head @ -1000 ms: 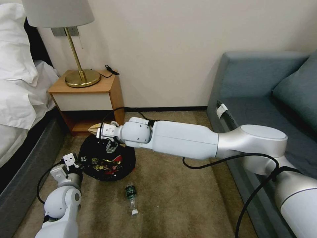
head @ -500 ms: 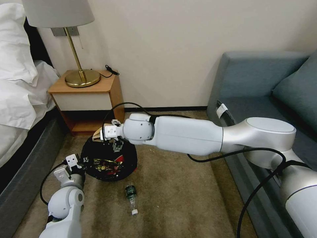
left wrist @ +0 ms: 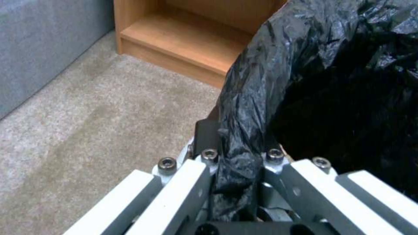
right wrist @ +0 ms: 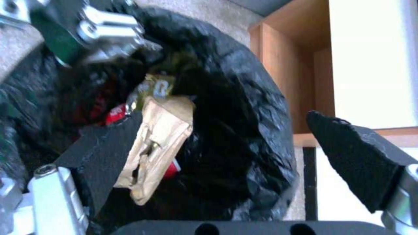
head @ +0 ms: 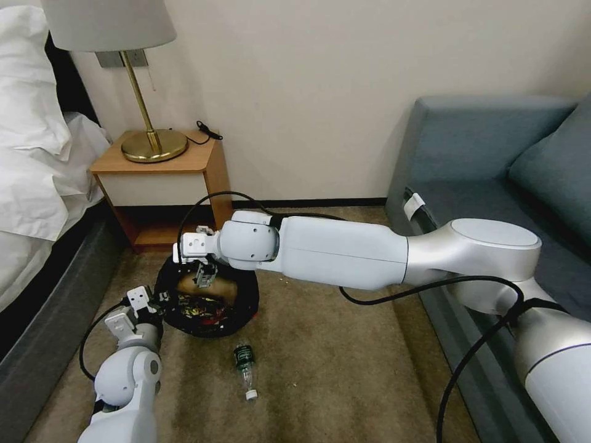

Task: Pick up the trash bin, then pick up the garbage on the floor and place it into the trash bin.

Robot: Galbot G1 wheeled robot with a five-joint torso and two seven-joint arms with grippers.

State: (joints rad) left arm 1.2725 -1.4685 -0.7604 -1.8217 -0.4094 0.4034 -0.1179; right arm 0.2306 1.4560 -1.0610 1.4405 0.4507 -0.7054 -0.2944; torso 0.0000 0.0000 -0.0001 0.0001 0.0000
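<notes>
Beige carpet (head: 345,369) between bed and sofa. At left, the left gripper (left wrist: 237,163) clamps the black-lined rim of the trash bin (head: 206,298). Above it the right gripper (right wrist: 235,156) stands wide; the tan paper (right wrist: 159,147) seems released inside, beside wrappers. The bottle (head: 245,363) lies near, to collect next.

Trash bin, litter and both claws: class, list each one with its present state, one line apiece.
Trash bin: upright, bag-lined, rim gripped.
Left claw: shut on the bin's rim.
Right claw: open above the bin.
Crumpled paper: released, inside the bin.
Snack wrappers: inside the bin.
Plastic bottle: lying on the carpet.
</notes>
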